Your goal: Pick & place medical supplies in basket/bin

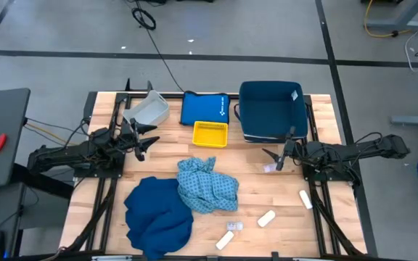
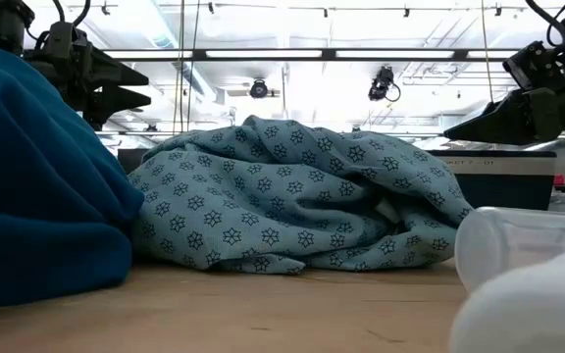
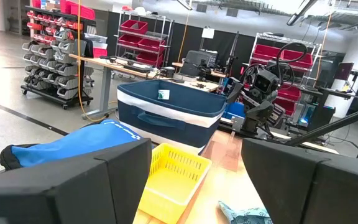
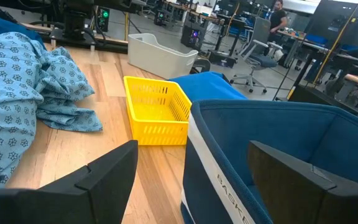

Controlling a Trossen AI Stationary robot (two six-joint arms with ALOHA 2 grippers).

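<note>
Both grippers, left (image 1: 148, 138) and right (image 1: 275, 156), hover empty with fingers spread. Patterned cloth (image 1: 206, 184) overlaps the dark cloth (image 1: 158, 212) near the table's (image 1: 252, 192) front edge; rolls (image 1: 266, 218) lie front-right, vials indistinct.

Dark-blue cloth (image 2: 37, 186) cut off by low view's edge; packet (image 1: 269, 168) contents illegible.
</note>
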